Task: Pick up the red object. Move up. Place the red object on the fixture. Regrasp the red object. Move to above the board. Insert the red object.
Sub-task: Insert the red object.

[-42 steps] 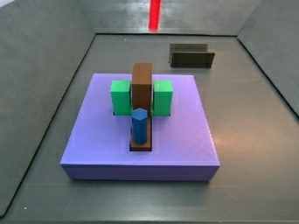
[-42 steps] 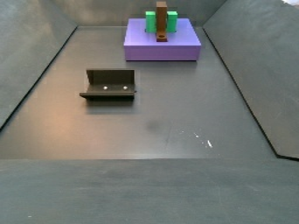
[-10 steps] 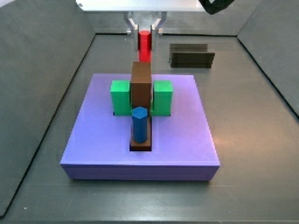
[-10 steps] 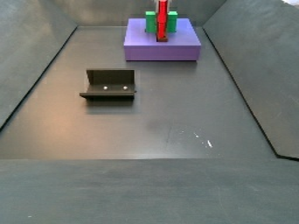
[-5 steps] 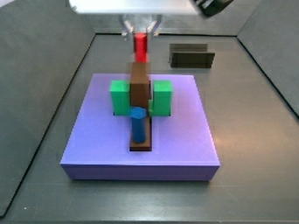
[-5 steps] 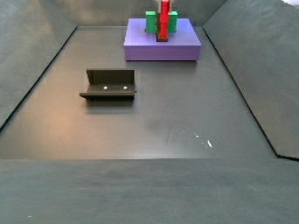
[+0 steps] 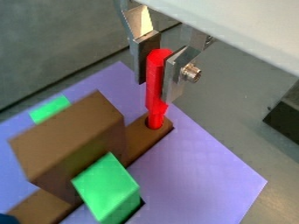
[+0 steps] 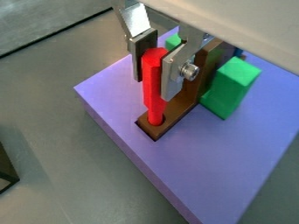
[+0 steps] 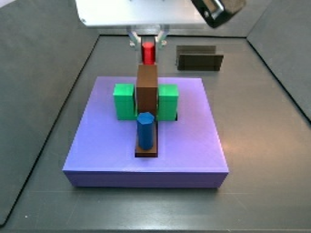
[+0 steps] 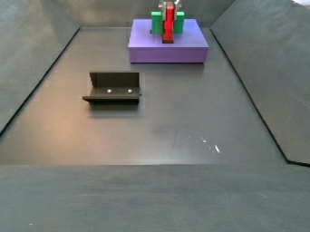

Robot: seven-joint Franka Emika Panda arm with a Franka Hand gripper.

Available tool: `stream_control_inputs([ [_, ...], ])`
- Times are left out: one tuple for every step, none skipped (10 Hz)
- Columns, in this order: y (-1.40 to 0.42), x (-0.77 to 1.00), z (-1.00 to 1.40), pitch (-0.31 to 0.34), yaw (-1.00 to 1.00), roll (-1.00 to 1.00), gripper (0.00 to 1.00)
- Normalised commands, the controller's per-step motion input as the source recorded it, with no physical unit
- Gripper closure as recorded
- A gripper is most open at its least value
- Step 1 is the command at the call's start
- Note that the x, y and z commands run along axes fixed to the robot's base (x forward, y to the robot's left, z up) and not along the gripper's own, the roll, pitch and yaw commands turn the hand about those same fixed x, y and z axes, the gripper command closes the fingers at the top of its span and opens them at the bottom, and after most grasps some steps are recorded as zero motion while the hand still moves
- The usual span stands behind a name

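Observation:
My gripper (image 7: 158,61) is shut on the red object (image 7: 155,87), a short red peg held upright. It also shows in the other wrist view, gripper (image 8: 158,63) and peg (image 8: 152,87). The peg's lower end sits in a hole at the end of the brown bar (image 7: 70,153) on the purple board (image 8: 176,166). In a side view the gripper (image 9: 148,38) and peg (image 9: 148,53) stand at the bar's far end (image 9: 148,86). The peg also shows in the other side view (image 10: 168,27). The blue peg (image 9: 145,129) stands at the bar's near end. The fixture (image 10: 112,88) is empty.
Two green blocks (image 9: 125,100) (image 9: 170,100) flank the brown bar on the board (image 9: 109,150). The fixture (image 9: 199,59) stands behind the board near the back wall. Grey walls ring the floor (image 10: 158,127).
The gripper has come down with the red peg over the far end of the brown bar. The peg's lower end is now in the hole there.

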Motion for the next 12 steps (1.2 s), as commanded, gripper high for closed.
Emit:
stream_control_inputs([
  [0.0,0.02,-0.37,-0.126,0.16,0.16,1.0],
  [0.0,0.0,-0.43,-0.141,0.13,0.19,1.0],
  [-0.05,0.0,-0.48,-0.133,0.1,0.22,1.0],
  [-0.15,0.03,-0.46,-0.114,0.11,0.25,1.0],
  [-0.31,0.31,-0.33,-0.014,0.01,0.29,1.0],
  [-0.21,0.29,-0.38,0.0,0.0,0.27,1.0],
  [0.0,0.24,-0.46,0.0,0.0,0.23,1.0],
  [0.14,0.15,-0.58,0.0,0.0,0.2,1.0],
  [0.35,0.06,-0.65,0.0,-0.03,0.15,1.0],
  [0.29,0.01,-0.55,0.0,0.0,0.17,1.0],
  [-0.08,0.0,-0.23,0.034,0.08,0.26,1.0],
  [-0.47,0.0,-0.06,0.021,0.28,0.29,1.0],
])
